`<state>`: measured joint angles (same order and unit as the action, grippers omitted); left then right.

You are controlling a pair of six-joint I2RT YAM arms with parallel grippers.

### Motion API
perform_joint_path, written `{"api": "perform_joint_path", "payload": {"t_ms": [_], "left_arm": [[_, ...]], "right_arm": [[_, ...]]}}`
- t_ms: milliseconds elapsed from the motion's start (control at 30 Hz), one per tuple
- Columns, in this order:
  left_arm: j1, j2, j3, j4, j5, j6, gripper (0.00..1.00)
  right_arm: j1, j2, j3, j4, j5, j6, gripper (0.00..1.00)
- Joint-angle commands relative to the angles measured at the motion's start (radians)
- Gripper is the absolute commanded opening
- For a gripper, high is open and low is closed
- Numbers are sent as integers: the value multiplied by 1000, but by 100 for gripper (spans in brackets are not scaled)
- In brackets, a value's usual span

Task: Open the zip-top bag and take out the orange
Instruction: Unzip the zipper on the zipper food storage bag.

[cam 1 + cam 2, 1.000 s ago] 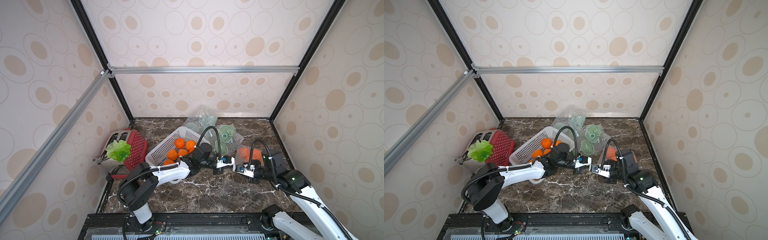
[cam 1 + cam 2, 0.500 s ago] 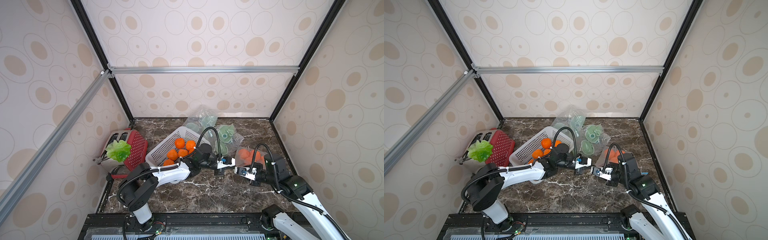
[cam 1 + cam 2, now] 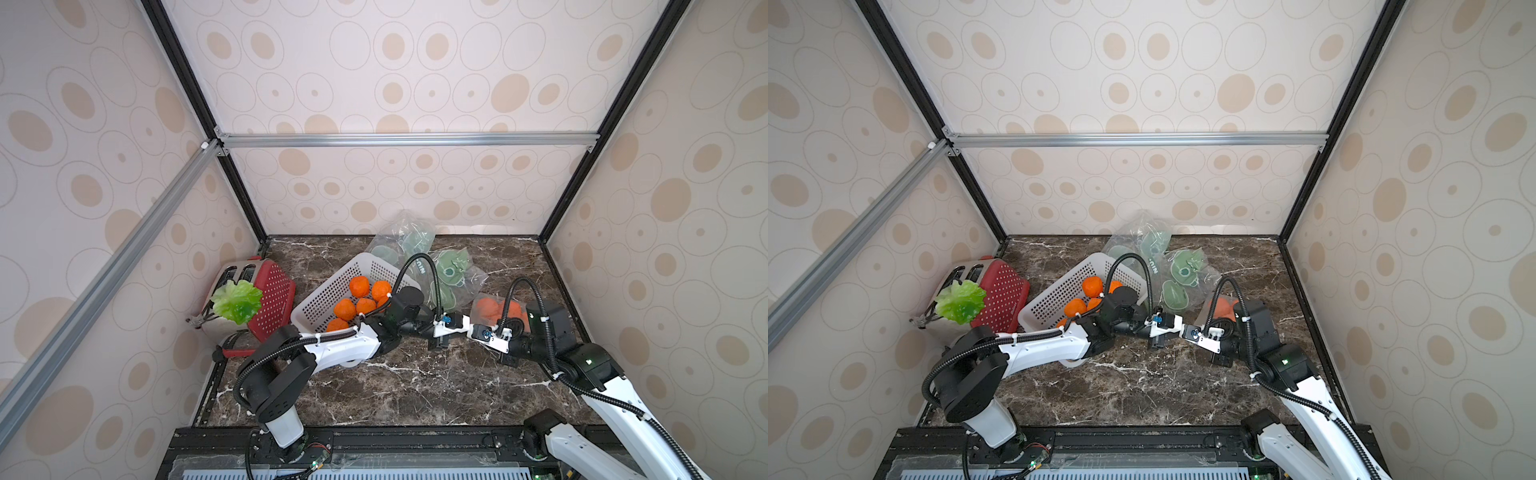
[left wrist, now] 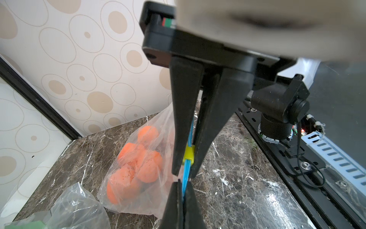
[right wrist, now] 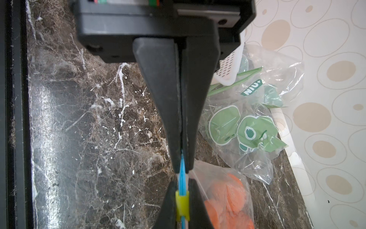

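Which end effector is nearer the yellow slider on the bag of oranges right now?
Right. The right end effector grips the yellow slider between its fingers. The left end effector is pinched shut on the blue zip strip just beside the slider.

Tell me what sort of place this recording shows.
Most likely a robot test cell dressed as a kitchen counter: wallpapered panels on an aluminium frame box in a marble-look tabletop holding a toaster, a basket of oranges and a zip-top bag.
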<state>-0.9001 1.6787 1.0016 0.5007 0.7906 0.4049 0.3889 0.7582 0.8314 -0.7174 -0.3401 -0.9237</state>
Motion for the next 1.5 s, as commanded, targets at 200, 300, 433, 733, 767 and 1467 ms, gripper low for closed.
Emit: {"api": "perform_joint_path", "payload": {"t_ms": [200,300,433,733,767,1467], "left_arm": [[3,-36,2,43,-111,9,0],[17,-45,-16,72,-122,-4,0],[40,-59,-33,92,-122,-15,0],[85,-88,-56,53,-159,12,0],[93,-88,-57,57,-153,3,0],[134,-79,-74,86,-151,-18,0]], "right_arm": [[6,-33,106,-189,45,-61,0],[6,-81,117,-263,101,-77,0],[7,-138,132,-350,178,-63,0],[6,-227,204,-524,224,-41,0],[6,-230,215,-542,227,-39,0],[7,-329,317,-770,319,6,0]]}}
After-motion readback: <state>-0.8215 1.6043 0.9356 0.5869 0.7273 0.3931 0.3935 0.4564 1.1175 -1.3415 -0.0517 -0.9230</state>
